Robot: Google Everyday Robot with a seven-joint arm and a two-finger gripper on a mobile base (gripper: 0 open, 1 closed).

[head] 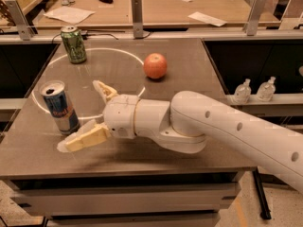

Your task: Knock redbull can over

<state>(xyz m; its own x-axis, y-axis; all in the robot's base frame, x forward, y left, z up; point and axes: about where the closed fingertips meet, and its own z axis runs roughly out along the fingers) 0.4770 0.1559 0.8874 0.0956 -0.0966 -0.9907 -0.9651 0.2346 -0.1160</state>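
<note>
The redbull can [60, 107], slim, blue and silver, stands upright near the table's left edge. My gripper [90, 115] is open just to the right of it, low over the table. One cream finger [85, 136] reaches forward below the can's base; the other finger [104, 90] points back and away. The can stands beside the gap between the fingers, close to the near finger. I cannot tell whether it is touched.
A green can [74, 44] stands upright at the table's back left. A red apple [155, 65] sits behind my arm at mid-table. A white ring [124, 52] is marked on the table [199, 141]. Two small bottles [255, 90] stand on a shelf to the right.
</note>
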